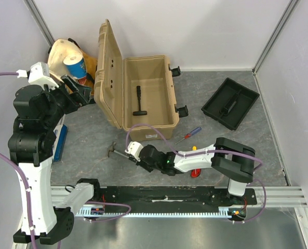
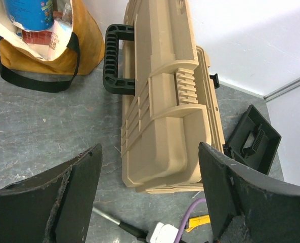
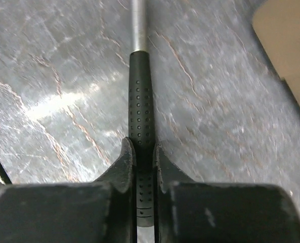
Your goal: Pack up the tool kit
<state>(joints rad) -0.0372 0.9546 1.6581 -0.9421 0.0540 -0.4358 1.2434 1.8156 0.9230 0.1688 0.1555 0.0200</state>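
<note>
Right wrist view: the right gripper (image 3: 143, 150) has its fingers pinched tight on a black dotted handle (image 3: 140, 96), with a metal shaft (image 3: 137, 25) running straight ahead of it along the table (image 3: 53, 76). Probably a small hammer, its head out of shot. The open toolbox (image 1: 154, 78) sits just beyond, off to its right. Over on the other side, the left gripper (image 2: 150, 152) hangs spread wide and empty above the toolbox lid (image 2: 165, 126).

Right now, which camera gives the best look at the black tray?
Top external: the whole black tray shows, lying right of the toolbox. The left wrist view shows it slanted and partly covered; the right wrist view misses it.
</note>
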